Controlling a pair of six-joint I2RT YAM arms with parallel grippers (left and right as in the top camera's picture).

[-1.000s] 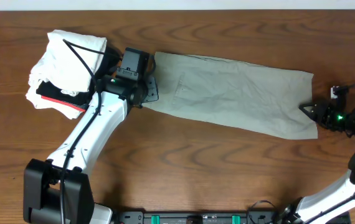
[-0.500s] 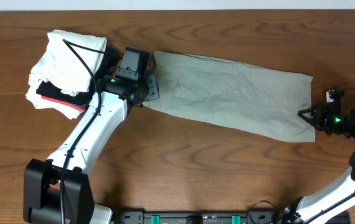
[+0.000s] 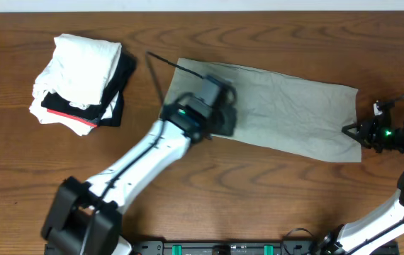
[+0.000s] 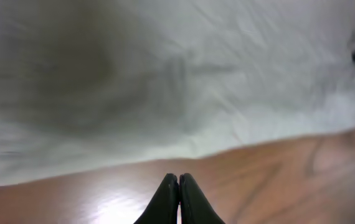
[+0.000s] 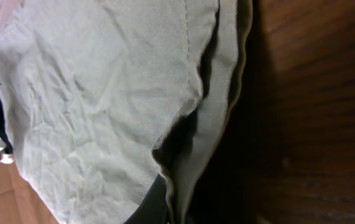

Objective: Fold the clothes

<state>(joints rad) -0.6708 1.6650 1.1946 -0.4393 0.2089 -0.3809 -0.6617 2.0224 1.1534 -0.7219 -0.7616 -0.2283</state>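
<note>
Khaki, thin and creased, the garment (image 5: 103,99) rides up in a ridge at my right gripper (image 3: 348,130). One dark finger (image 5: 147,210) shows at the bottom edge of that wrist frame, with the hem folded against it. I judge the fingers clamped on that hem, though the second finger is cut off and the pinch itself is buried under the fold. From above, this gripper meets the garment's edge at the far right of the frame, a sensible place to anchor or lift that end for a fold.

My left gripper (image 4: 179,190) is clenched, tips pressed flat together at the bottom centre of its wrist frame, over bare wood. No cloth shows between them, and the frame is too blurred to tell whether a thin edge is caught. From above it hangs over the garment's centre-left end and hides the lower corner there, so I cannot tell how that corner lies.

Beyond the fingers, the garment lies in a long slanted band across the upper middle of the table (image 3: 259,191). Well apart, at upper left, sits a pile of white clothes (image 3: 81,64) with a black piece (image 3: 119,85) in it.
</note>
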